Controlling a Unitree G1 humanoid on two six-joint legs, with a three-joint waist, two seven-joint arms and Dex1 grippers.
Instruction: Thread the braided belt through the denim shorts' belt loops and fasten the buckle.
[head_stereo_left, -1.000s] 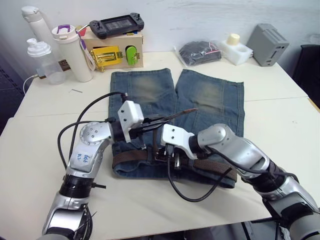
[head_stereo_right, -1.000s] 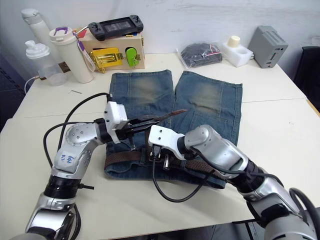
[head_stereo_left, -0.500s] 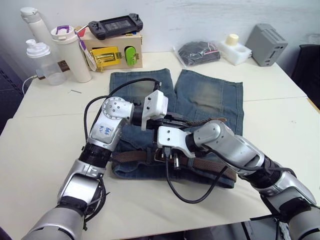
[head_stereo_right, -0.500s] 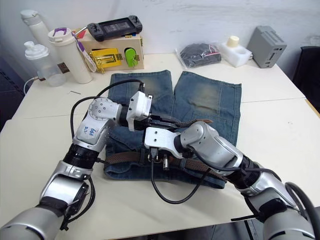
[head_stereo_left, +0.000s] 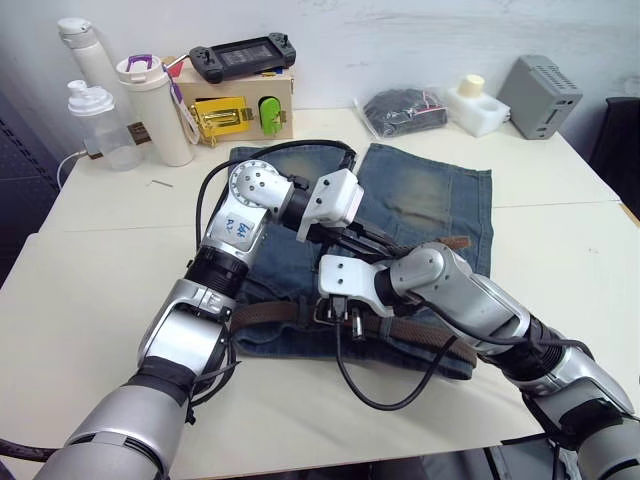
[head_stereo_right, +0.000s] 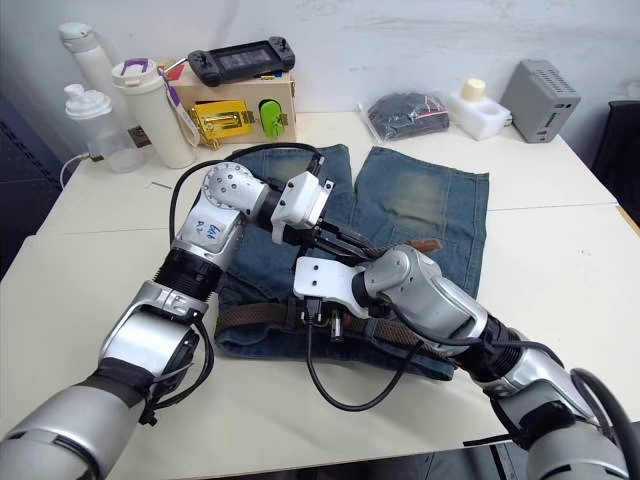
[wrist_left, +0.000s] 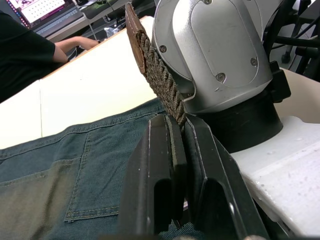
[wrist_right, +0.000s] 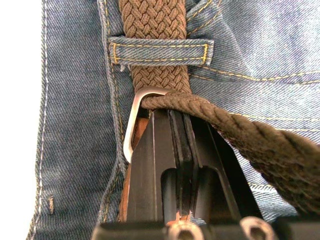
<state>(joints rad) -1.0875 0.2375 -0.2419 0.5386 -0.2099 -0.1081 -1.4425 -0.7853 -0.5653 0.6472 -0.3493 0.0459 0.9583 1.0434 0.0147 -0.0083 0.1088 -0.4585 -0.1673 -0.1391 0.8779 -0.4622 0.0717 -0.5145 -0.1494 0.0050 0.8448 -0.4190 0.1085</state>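
Note:
The denim shorts (head_stereo_left: 420, 190) lie flat with the waistband toward me. The braided belt (head_stereo_left: 270, 312) runs along that waistband and under a belt loop (wrist_right: 160, 50). My right gripper (head_stereo_left: 335, 312) sits at the middle of the waistband, shut on the silver buckle (wrist_right: 131, 125), and the strap passes through the frame and over its fingers. My left gripper (head_stereo_left: 372, 240) hovers over the shorts' legs, shut on the belt's free end. That end sticks out to the right, its tip (head_stereo_left: 455, 242) above the right leg.
At the back left stand bottles (head_stereo_left: 160, 105), a wooden latch box (head_stereo_left: 235, 105) and a game console (head_stereo_left: 243, 52). A black bundle in plastic (head_stereo_left: 400, 108), white foam (head_stereo_left: 475, 100) and a grey box (head_stereo_left: 540, 95) sit at the back right. A person (wrist_left: 25, 55) sits beyond the table.
My left gripper has carried the belt's free end away from me and to the right, across the shorts' legs. The right gripper has stayed at the buckle.

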